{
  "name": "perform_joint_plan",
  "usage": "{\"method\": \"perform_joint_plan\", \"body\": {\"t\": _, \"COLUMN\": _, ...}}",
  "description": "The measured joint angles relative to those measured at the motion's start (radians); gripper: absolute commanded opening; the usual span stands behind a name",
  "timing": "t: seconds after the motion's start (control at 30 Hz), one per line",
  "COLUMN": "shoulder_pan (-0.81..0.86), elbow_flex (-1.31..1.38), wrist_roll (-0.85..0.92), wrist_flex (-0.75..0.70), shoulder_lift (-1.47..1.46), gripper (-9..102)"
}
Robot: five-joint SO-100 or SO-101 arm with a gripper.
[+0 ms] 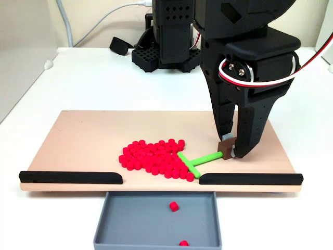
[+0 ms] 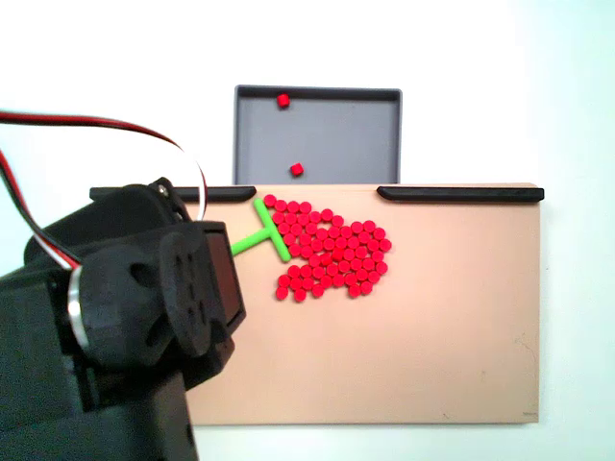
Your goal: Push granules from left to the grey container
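Observation:
A cluster of red granules [image 1: 153,156] lies on the beige board [image 1: 88,135], close to the gap in its front edge; in the other fixed view the granules [image 2: 332,252] sit just below the grey container [image 2: 336,134]. The grey container [image 1: 140,221] stands against the board's front edge, with two loose granules in it. My gripper [image 1: 232,148] is shut on the brown handle of a green T-shaped pusher [image 1: 195,161], and the pusher's crossbar touches the pile's right side. Seen from above, the arm hides the gripper and the green pusher [image 2: 264,230] sticks out from under it.
Two black strips [image 1: 70,177] [image 1: 250,178] edge the board's front, leaving a gap above the container. The arm's black base [image 1: 166,47] and its cables stand behind the board. The board rests on a white table [image 1: 93,78].

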State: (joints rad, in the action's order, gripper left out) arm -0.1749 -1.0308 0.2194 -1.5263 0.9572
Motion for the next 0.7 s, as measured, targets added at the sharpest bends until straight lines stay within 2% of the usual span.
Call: {"method": "perform_joint_plan", "body": {"t": 0.7, "shoulder_pan": -0.008, "elbow_flex": -0.002, "wrist_roll": -0.008, "wrist_flex": 0.000, "shoulder_lift": 0.020, "gripper": 0}}
